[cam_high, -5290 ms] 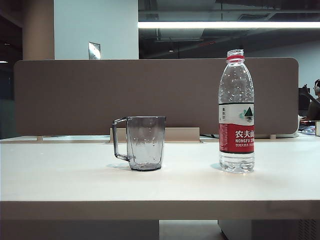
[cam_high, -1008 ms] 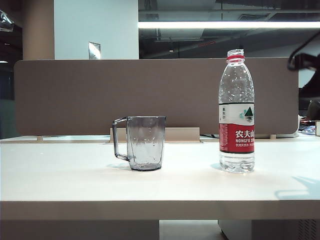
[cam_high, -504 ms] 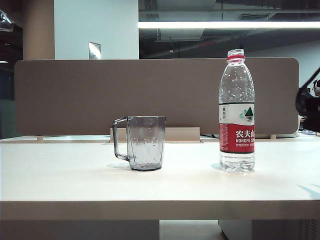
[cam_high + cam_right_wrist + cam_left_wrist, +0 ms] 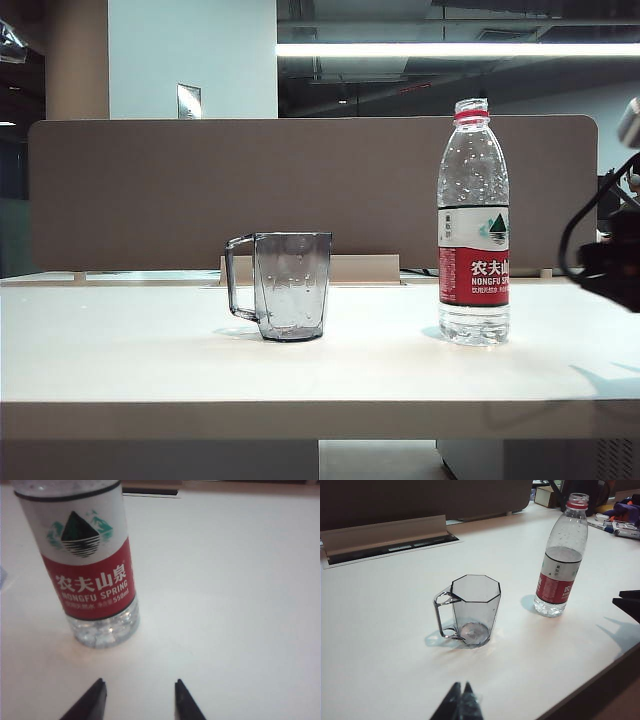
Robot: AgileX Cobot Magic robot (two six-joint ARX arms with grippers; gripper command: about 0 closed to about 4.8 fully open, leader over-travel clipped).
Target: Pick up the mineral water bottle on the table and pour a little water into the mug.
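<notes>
Right wrist view: right tool (image 4: 140, 700) parted, empty, near bottle (image 4: 87, 575); left wrist view: left tool (image 4: 461, 706) seemingly closed, before mug (image 4: 472, 609).

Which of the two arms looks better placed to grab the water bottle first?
The right. Its end effector hangs near the mineral water bottle with jaws apart, pointing just beside it. The left end effector sits shut, nearer the mug.

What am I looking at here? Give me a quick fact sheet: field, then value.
Bottle: mineral water bottle upright on the table, uncapped
Mug: grey mug upright beside it, apart, no water visible
Right hand: right hand near the bottle, fingers apart, holding nothing
Left hand: left hand hangs above the table near the mug, fingers together, empty
Pouring: not begun
</notes>
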